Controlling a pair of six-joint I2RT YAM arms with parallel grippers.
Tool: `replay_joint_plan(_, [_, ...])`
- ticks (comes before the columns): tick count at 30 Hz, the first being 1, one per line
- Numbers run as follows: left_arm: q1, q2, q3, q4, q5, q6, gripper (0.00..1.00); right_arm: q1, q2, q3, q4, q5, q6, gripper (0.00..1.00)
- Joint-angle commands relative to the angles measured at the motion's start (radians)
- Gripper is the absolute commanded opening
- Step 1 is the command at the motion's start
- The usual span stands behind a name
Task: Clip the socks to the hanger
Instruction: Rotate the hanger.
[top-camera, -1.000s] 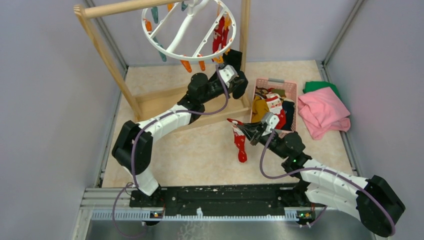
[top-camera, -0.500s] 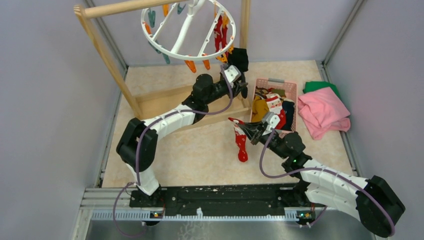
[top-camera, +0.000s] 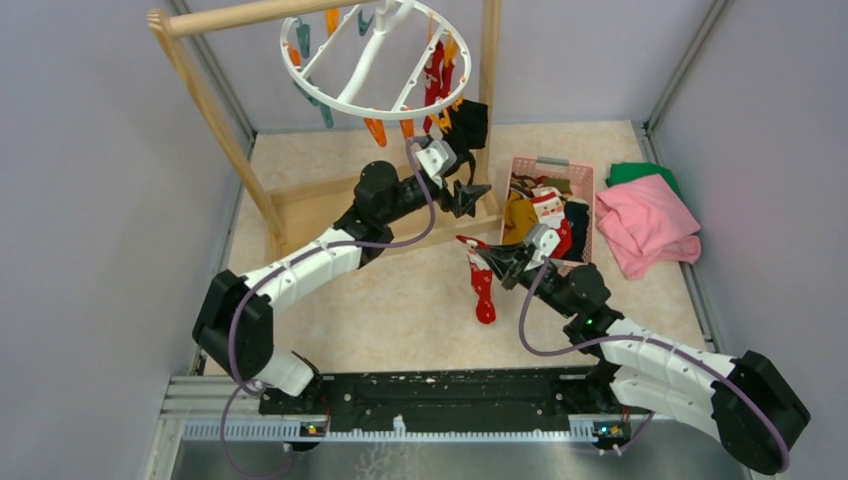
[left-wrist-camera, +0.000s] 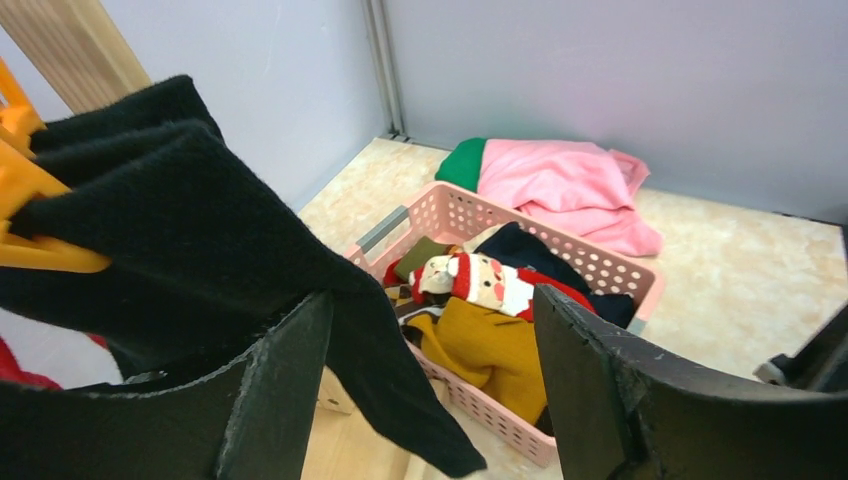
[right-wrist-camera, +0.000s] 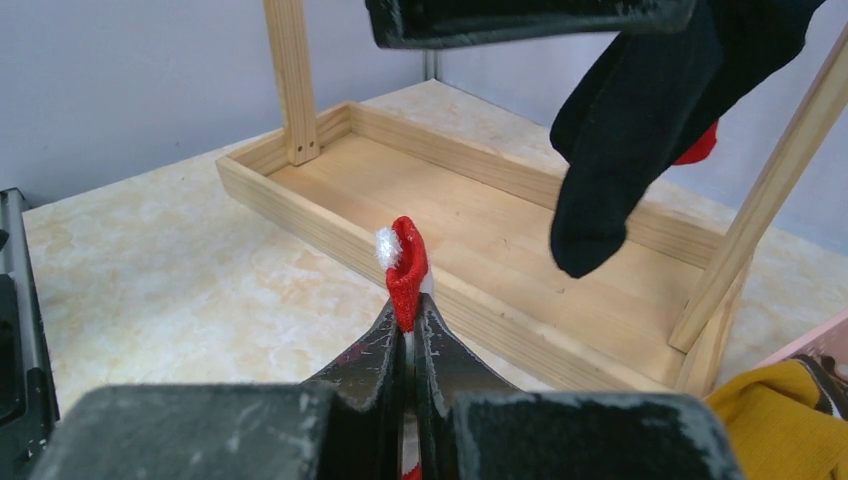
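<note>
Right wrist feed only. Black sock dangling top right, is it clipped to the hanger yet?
Observer: Yes. The left wrist view shows the black sock hanging from an orange clip on the hanger.
Operator: Left gripper clear of it?
Observer: The left gripper is open. The sock hangs down through the gap between its jaws, and I can't tell whether it touches one.

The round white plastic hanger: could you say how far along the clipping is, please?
Done: two red socks and a black sock hang clipped on the white hanger. In hand: the right gripper pinches a red-and-white sock; the left gripper is open. Left: socks in the pink basket.
</note>
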Motion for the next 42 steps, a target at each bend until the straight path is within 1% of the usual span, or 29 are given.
replay_joint_plan(1, [-0.01, -0.074, -0.022, -0.031, 0.045, -0.052, 0.8, -0.011, 0.004, -0.004, 0.047, -0.013, 0.015, 0.0])
replay_joint_plan(4, [-0.01, -0.113, -0.061, -0.038, 0.056, -0.062, 0.85, -0.011, 0.009, -0.003, 0.049, -0.015, 0.014, 0.0])
replay_joint_plan(8, [-0.01, -0.168, -0.114, -0.038, 0.088, -0.062, 0.94, -0.011, 0.015, -0.003, 0.054, -0.02, 0.013, 0.0])
replay_joint_plan(11, [-0.009, -0.202, -0.139, -0.062, 0.107, -0.062, 0.98, -0.012, 0.022, -0.003, 0.064, -0.031, 0.013, 0.0])
replay_joint_plan(16, [-0.008, -0.267, -0.209, -0.088, 0.079, -0.062, 0.99, -0.011, 0.025, -0.005, 0.073, -0.04, 0.011, 0.0])
replay_joint_plan(20, [-0.008, -0.32, -0.278, -0.072, 0.08, -0.051, 0.99, -0.011, 0.037, -0.005, 0.091, -0.055, 0.01, 0.0])
replay_joint_plan(23, [-0.009, -0.363, -0.301, -0.09, 0.083, -0.03, 0.99, -0.012, 0.055, -0.002, 0.115, -0.076, 0.011, 0.0])
replay_joint_plan(28, [-0.009, -0.492, -0.388, -0.154, -0.003, 0.0, 0.99, -0.012, 0.065, 0.013, 0.128, -0.109, 0.0, 0.0])
replay_joint_plan(31, [-0.007, -0.593, -0.477, -0.106, -0.025, 0.007, 0.99, -0.012, 0.084, 0.048, 0.118, -0.139, -0.004, 0.0])
replay_joint_plan(35, [0.002, -0.695, -0.575, -0.012, -0.052, -0.059, 0.99, -0.012, 0.155, 0.11, 0.128, -0.217, 0.012, 0.0])
replay_joint_plan(37, [0.021, -0.717, -0.598, 0.024, -0.034, -0.117, 0.99, -0.011, 0.19, 0.142, 0.131, -0.253, 0.019, 0.0])
replay_joint_plan(39, [0.047, -0.727, -0.596, 0.028, -0.009, -0.15, 0.99, -0.01, 0.22, 0.185, 0.11, -0.268, 0.019, 0.0])
replay_joint_plan(40, [0.073, -0.728, -0.589, 0.027, 0.012, -0.17, 0.99, -0.01, 0.233, 0.213, 0.084, -0.269, 0.01, 0.0])
replay_joint_plan(42, [0.161, -0.721, -0.572, 0.049, 0.087, -0.248, 0.99, -0.011, 0.254, 0.261, 0.037, -0.263, -0.015, 0.0])
